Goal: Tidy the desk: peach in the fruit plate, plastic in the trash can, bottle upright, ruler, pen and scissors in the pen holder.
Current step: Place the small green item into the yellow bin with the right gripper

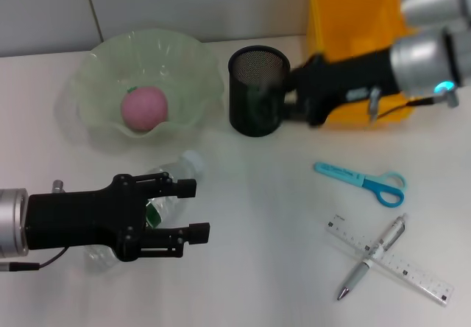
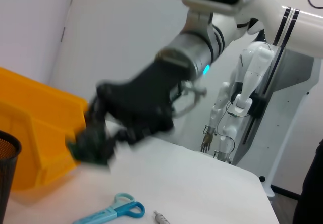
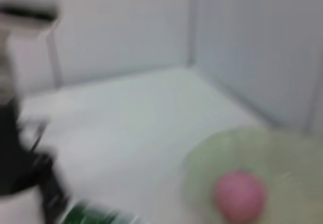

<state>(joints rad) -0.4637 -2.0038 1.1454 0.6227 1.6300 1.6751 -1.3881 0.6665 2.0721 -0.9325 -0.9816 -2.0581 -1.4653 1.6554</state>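
Well above the table, left claw (image 1: 193, 209) gapes over the lying bottle (image 1: 165, 187).

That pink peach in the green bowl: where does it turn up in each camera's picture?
Head view: peach lies in the fruit plate, far left of the table.
Left wrist view: not in it.
Right wrist view: peach low at right, blurred.
Shared landmark: the fruit plate.
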